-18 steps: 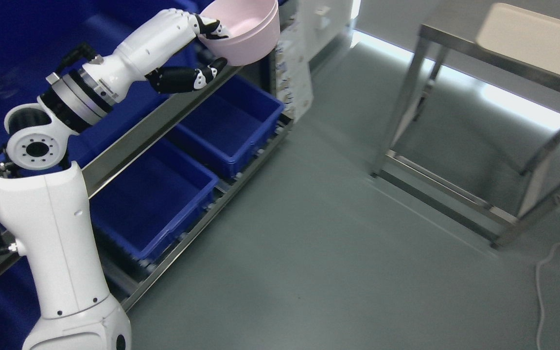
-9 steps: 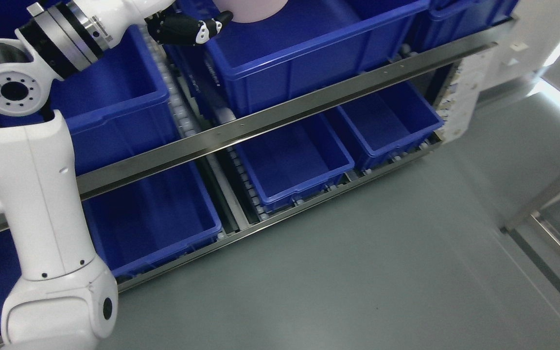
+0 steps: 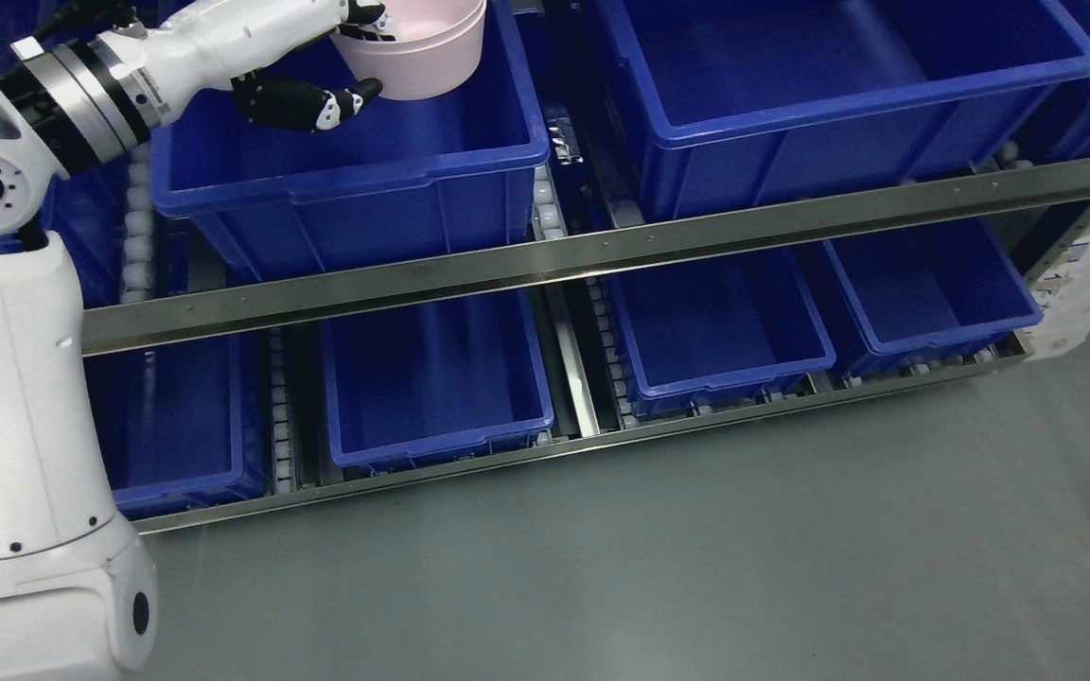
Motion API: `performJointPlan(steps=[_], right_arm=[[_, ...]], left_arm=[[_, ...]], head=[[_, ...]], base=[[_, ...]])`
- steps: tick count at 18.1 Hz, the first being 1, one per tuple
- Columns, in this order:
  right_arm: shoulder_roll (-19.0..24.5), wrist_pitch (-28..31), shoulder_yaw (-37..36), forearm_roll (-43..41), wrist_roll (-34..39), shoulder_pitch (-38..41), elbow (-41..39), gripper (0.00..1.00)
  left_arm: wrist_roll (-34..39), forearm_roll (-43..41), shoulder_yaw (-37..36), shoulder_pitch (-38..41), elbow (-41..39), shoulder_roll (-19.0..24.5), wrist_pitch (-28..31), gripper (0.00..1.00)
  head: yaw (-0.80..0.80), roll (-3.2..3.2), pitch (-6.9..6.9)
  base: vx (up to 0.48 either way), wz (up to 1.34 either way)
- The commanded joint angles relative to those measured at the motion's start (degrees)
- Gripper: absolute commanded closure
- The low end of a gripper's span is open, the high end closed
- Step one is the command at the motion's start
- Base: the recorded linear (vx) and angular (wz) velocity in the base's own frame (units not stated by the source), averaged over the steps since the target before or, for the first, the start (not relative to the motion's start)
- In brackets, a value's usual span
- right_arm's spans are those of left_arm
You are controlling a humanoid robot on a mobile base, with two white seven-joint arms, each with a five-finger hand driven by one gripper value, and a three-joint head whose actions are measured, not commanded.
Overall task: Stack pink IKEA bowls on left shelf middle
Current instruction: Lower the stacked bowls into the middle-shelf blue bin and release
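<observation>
Above the blue bin (image 3: 356, 180), the left hand (image 3: 337, 57) grips a pink bowl (image 3: 417, 57) by its rim, not yet set down.

Pink bowl (image 3: 420, 57): smooth pale pink plastic, round, deep straight-ish wall, opening facing up and slightly tilted, top cut off by the frame edge. Looks like one bowl; can't tell if more are nested inside. Held in the air by the left hand (image 3: 337, 57), upper fingers (image 3: 365, 17) hooked over its near rim, the dark thumb (image 3: 304, 102) just below and beside its lower wall.
</observation>
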Motion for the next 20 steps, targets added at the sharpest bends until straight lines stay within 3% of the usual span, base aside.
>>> performJointPlan(steps=[1, 4, 11, 14, 18, 20], right_arm=[[-1.0, 0.0, -0.62, -0.01, 0.04, 1.67, -1.93, 0.0], [-1.0, 0.08, -0.7, -0.01, 0.04, 1.67, -1.93, 0.0], [-1.0, 0.0, -0.7, -0.01, 0.04, 1.67, -1.93, 0.0], [-1.0, 0.08, -0.62, -0.01, 0.04, 1.67, -1.93, 0.0], [-1.0, 0.08, -0.62, -0.01, 0.04, 1.67, -1.93, 0.0], [-1.0, 0.08, -0.7, -0.01, 0.04, 1.67, -1.93, 0.0]], left_arm=[[2.18, -0.57, -3.72, 1.49, 7.32, 6.15, -0.56, 0.93], [5.26, -1.09, -7.68, 0.0, 10.31, 6.32, -0.48, 0.93], [6.41, -3.82, -7.96, -0.79, 13.83, 6.41, -0.48, 0.91], [7.55, -3.82, -7.87, -1.67, 14.62, 6.5, -0.48, 0.81], [8.69, -3.82, -8.05, -4.75, 15.68, 6.76, -0.48, 0.53], [8.96, -3.73, -7.87, -5.01, 15.68, 6.5, -0.56, 0.46]], head=[[0.0, 0.0, 0.0], [0.0, 0.0, 0.0], [0.0, 0.0, 0.0], [0.0, 0.0, 0.0], [0.0, 0.0, 0.0], [0.0, 0.0, 0.0]], base=[[-0.009, 0.34], [0.007, 0.14], [0.017, 0.01], [0.011, 0.0], [0.008, -0.09], [-0.013, -0.09]])
